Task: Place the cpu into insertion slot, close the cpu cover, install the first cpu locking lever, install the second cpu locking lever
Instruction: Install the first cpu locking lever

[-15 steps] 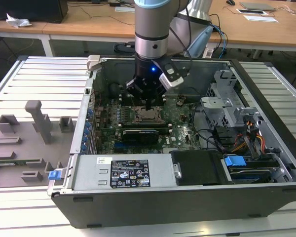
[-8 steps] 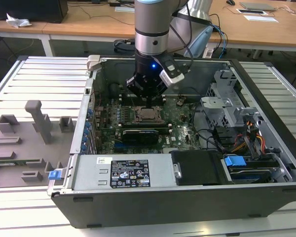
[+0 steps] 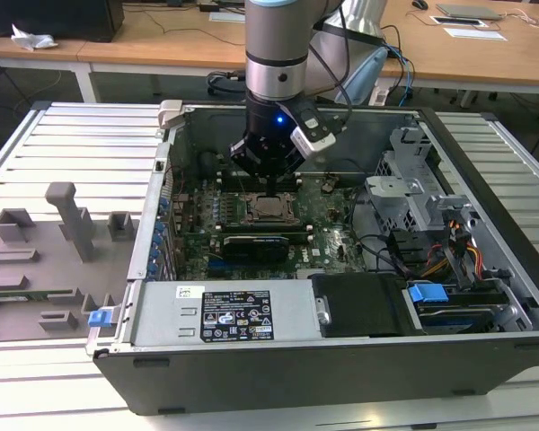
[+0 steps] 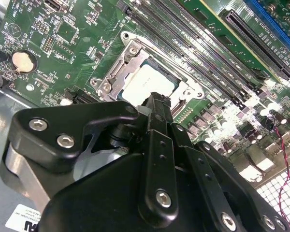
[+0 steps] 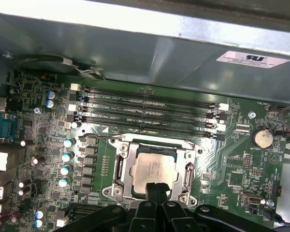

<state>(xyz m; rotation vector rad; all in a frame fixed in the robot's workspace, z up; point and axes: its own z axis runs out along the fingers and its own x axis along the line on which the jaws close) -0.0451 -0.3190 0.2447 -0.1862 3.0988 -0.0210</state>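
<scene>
The cpu (image 5: 152, 166) lies flat inside the insertion slot (image 5: 150, 146), its pale metal top facing up. The cpu cover (image 5: 186, 166) is down over the insertion slot, and its silver frame rings the chip's edges. The gripper (image 5: 157, 186) hangs over the chip. Its fingers (image 5: 152, 193) are drawn narrow, side by side with nothing between them. Their tips sit above the chip, and I cannot tell whether they actually touch the metal.

A thin wire lever (image 5: 94, 137) sticks out from a corner of the insertion slot. It stands raised, though its latch is hard to make out. A coin battery (image 5: 262, 137) sits on the green board (image 5: 232, 164), well apart from the insertion slot.

In the exterior view the arm (image 3: 277, 54) reaches down into the open computer case (image 3: 278, 377), right above the insertion slot. The case rests on the slatted bench (image 3: 72, 135).
</scene>
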